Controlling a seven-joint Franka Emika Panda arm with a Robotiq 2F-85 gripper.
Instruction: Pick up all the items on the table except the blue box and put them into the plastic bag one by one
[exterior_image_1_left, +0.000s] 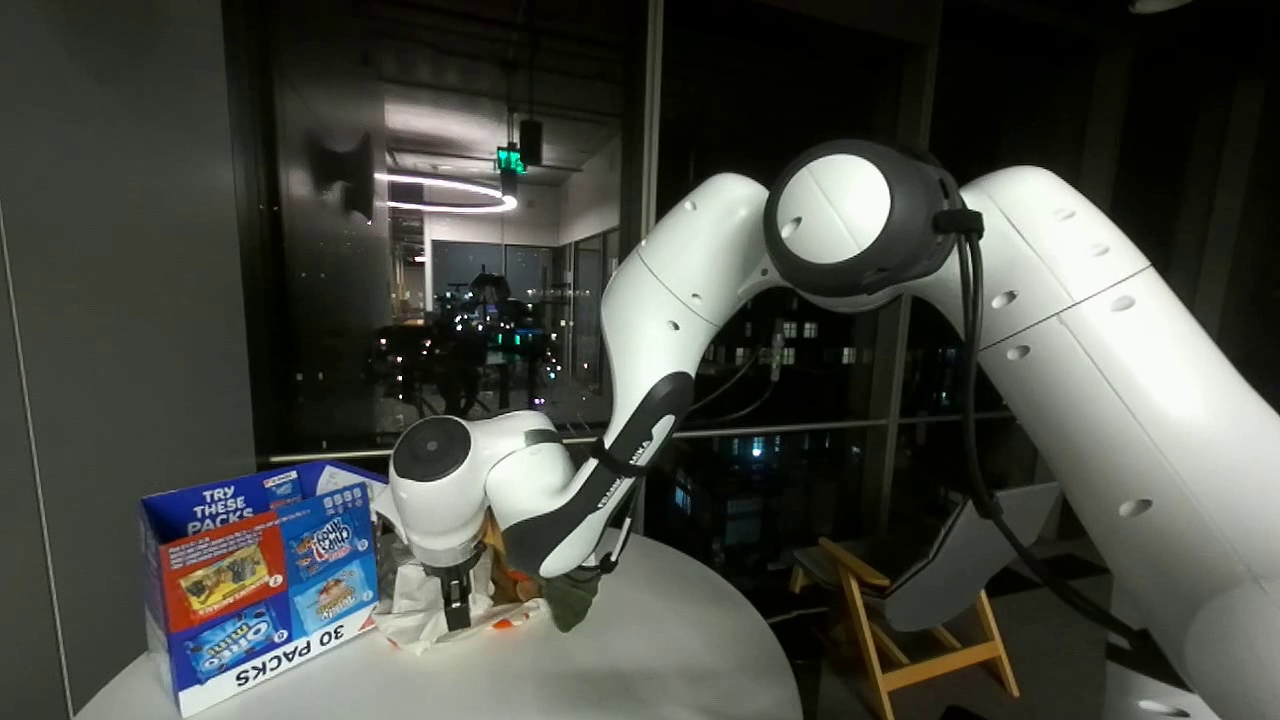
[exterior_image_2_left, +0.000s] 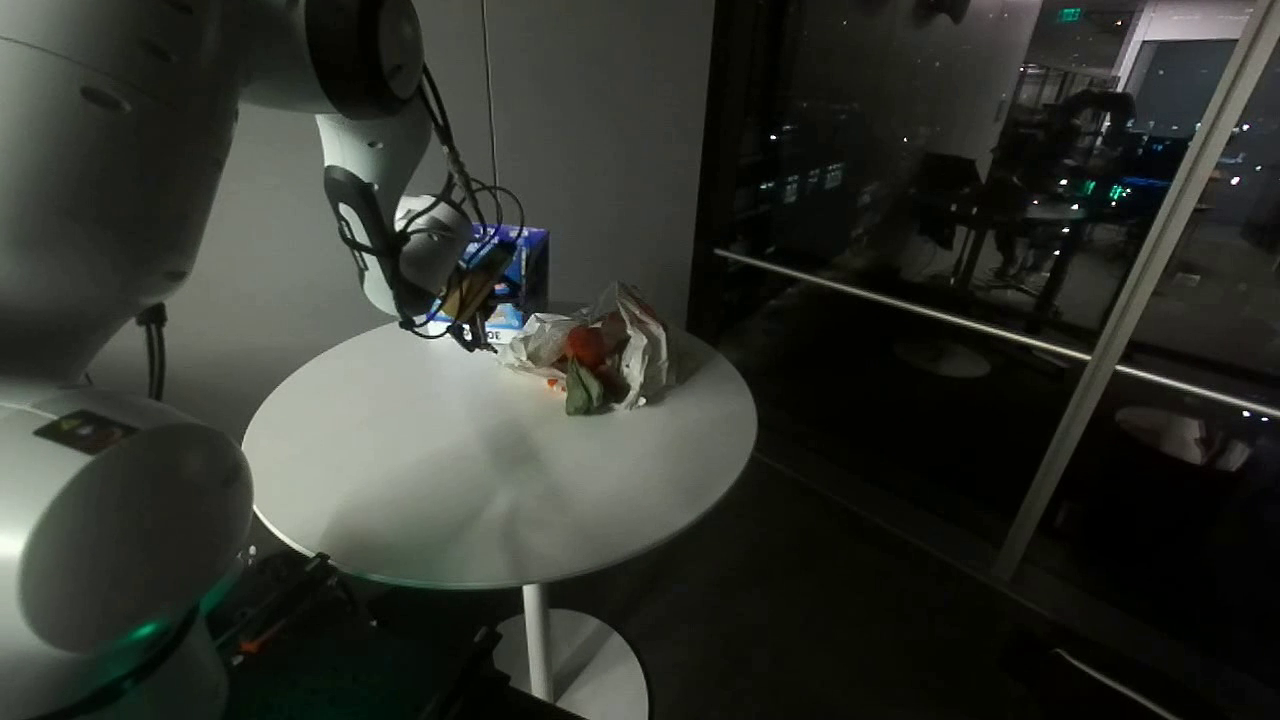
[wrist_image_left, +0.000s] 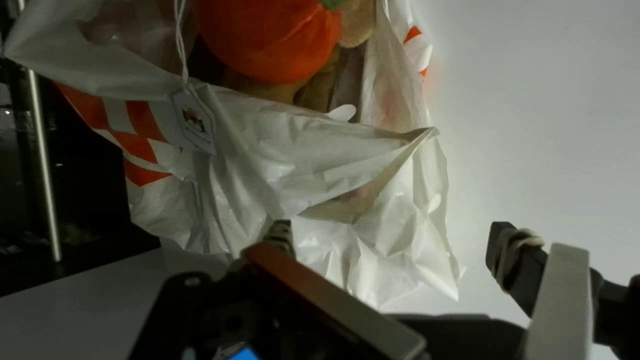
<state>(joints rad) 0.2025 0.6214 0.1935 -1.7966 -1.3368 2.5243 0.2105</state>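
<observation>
The white plastic bag (wrist_image_left: 310, 155) lies crumpled on the round table (exterior_image_2_left: 430, 480), its mouth gaping. An orange-red item (wrist_image_left: 270, 40) sits inside it, with brownish soft material (wrist_image_left: 357, 25) beside it. At the mouth a green item (exterior_image_2_left: 583, 390) pokes out onto the tabletop; whether it is partly inside I cannot tell. The upright blue box (exterior_image_1_left: 270, 580) stands beside the bag. My gripper (wrist_image_left: 392, 232) is low by the bag's edge, between box and bag, fingers wide apart. Bag plastic shows beyond and between the fingers, not pinched. In both exterior views the arm partly covers box or bag.
A small tag (wrist_image_left: 195, 122) hangs on a string over the bag. Behind the table runs a window with a metal rail (exterior_image_2_left: 900, 305). A chair with wooden legs (exterior_image_1_left: 930, 660) stands past the table's edge. Loose cables (exterior_image_2_left: 470, 190) loop around the wrist.
</observation>
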